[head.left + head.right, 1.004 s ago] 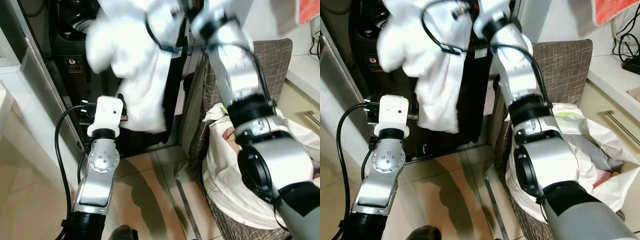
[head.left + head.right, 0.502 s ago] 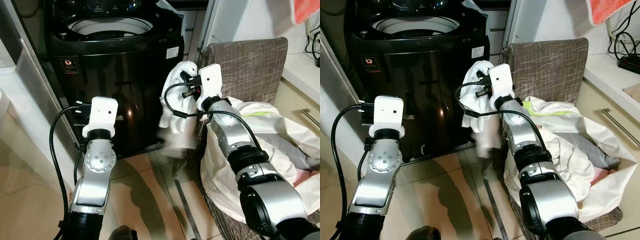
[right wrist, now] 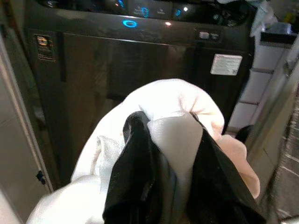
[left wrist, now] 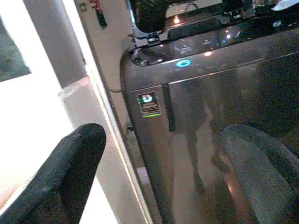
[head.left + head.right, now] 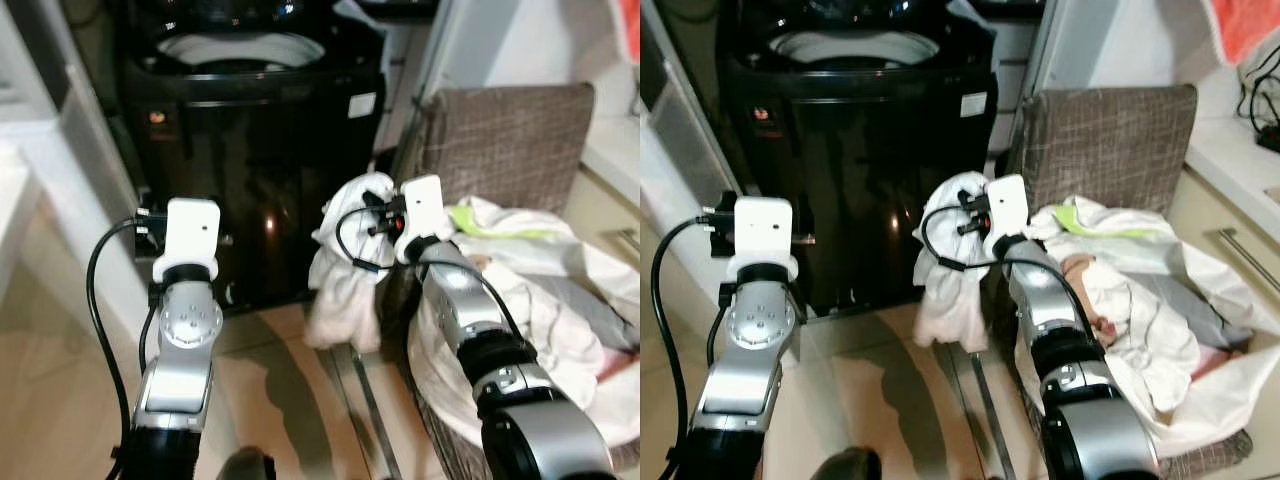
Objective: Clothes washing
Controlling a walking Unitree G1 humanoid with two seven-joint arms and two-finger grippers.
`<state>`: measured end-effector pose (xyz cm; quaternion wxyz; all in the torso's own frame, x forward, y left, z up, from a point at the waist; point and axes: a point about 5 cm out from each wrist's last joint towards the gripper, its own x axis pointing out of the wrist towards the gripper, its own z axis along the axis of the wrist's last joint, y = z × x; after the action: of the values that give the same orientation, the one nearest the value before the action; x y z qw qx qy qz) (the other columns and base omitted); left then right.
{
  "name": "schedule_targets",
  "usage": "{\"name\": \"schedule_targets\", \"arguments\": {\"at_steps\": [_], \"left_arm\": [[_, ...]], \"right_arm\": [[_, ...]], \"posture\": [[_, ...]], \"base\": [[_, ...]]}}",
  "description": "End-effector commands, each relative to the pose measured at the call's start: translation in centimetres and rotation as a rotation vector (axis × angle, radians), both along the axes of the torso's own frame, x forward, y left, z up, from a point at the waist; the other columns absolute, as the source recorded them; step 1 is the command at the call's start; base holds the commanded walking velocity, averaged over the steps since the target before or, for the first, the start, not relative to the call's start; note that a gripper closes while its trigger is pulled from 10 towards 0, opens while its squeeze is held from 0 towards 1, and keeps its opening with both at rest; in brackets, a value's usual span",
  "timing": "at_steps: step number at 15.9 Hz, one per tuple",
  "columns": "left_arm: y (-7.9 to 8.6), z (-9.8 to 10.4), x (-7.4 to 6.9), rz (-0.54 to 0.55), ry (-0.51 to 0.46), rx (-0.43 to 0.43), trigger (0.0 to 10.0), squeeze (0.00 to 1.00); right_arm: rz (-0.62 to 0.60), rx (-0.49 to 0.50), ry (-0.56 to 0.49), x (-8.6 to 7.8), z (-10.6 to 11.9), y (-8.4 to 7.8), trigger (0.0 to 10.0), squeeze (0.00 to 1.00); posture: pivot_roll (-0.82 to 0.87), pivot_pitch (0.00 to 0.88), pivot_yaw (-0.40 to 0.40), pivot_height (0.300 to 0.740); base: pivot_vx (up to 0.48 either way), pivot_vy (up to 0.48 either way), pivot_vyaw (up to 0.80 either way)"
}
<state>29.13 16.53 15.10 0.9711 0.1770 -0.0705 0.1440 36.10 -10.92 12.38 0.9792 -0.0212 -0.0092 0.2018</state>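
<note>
**White garment held up in front of the washer**

A black top-loading washing machine (image 5: 255, 170) stands ahead with its lid open, and the pale rim of its tub shows. To its right a brown fabric-covered chair holds a heap of pale clothes (image 5: 540, 290) in a white bag.

Between the two hangs a white garment (image 5: 345, 265). Its long axis runs up and down: the bunched top sits at the right gripper (image 3: 170, 154), and the loose end droops toward the tiled floor (image 5: 290, 400), beside the washer's front right corner and just left of the chair. The right gripper's two black fingers (image 3: 133, 172) are closed tight on a fold of the cloth.

The left gripper (image 4: 163, 177) is raised, facing the washer's front panel, with its fingers spread wide and nothing between them.
</note>
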Motion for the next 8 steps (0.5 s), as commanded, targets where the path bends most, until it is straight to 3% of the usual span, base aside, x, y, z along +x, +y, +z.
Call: {"name": "schedule_targets", "arguments": {"at_steps": [1,6,8], "left_arm": [[-0.56,-0.12,0.04,-0.035,0.004,-0.004,10.0,0.00],[-1.33,-0.14,0.04,-0.063,-0.006,0.037,10.0,0.00],[-1.36,-0.61,0.02,-0.072,0.013,0.003,10.0,0.00]], "right_arm": [[-0.019,0.013,-0.014,-0.19,0.13,-0.77,10.0,0.00],[-0.006,0.025,-0.005,-0.44,-0.20,-1.44,10.0,0.00],[-0.013,0.035,-0.002,-0.57,-0.38,-1.62,10.0,0.00]], "posture": [[0.03,0.000,-0.044,0.740],[0.03,0.000,-0.050,0.740],[0.03,0.000,-0.054,0.740]], "base": [[0.000,0.000,0.59],[0.000,0.000,0.52],[0.000,0.000,0.46]]}}
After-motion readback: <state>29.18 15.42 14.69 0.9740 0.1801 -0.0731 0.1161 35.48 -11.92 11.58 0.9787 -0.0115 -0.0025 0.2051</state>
